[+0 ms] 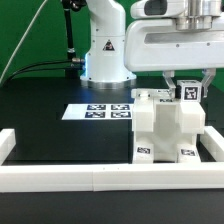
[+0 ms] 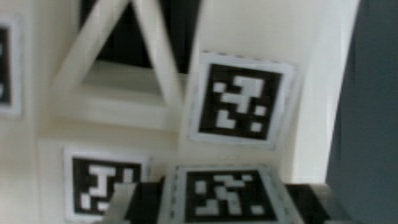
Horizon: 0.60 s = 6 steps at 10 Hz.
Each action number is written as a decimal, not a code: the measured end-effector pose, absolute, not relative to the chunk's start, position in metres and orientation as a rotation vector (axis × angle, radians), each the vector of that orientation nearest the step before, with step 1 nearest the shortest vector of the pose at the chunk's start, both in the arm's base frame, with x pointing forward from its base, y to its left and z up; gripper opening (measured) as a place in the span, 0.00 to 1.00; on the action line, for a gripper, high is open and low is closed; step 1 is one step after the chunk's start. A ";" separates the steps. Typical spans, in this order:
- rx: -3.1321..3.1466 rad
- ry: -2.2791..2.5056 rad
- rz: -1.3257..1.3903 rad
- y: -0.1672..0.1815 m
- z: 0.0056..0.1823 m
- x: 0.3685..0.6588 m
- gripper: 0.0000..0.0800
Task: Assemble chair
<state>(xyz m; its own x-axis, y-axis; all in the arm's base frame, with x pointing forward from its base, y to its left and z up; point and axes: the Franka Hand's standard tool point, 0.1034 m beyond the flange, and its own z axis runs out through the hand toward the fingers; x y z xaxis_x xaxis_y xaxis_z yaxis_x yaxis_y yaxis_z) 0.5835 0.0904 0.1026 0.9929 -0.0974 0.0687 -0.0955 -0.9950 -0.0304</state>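
The partly built chair is a blocky white stack with tags on its front, standing at the exterior view's right. My gripper comes down over its back top edge. It is shut on a small white tagged block that sits on top there. In the wrist view that block fills the gap between my dark fingers, with my gripper centred on it. Beyond it stand a white chair panel with a tag and slanted white bars. Another tag shows beside the block.
The marker board lies flat on the black table to the left of the chair in the exterior view. The robot base stands behind it. A long low white border wall runs along the front and both sides.
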 end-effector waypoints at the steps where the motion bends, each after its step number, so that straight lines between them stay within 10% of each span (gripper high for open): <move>1: -3.094 0.264 -0.108 0.090 0.103 0.586 0.34; 6: -2.968 0.810 -0.075 0.090 0.103 0.586 0.34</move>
<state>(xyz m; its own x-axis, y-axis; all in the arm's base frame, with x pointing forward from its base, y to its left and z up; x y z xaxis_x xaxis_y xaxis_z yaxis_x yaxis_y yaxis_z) 0.5865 0.0904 0.1026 0.8602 -0.5090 0.0301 -0.5059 -0.8594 -0.0749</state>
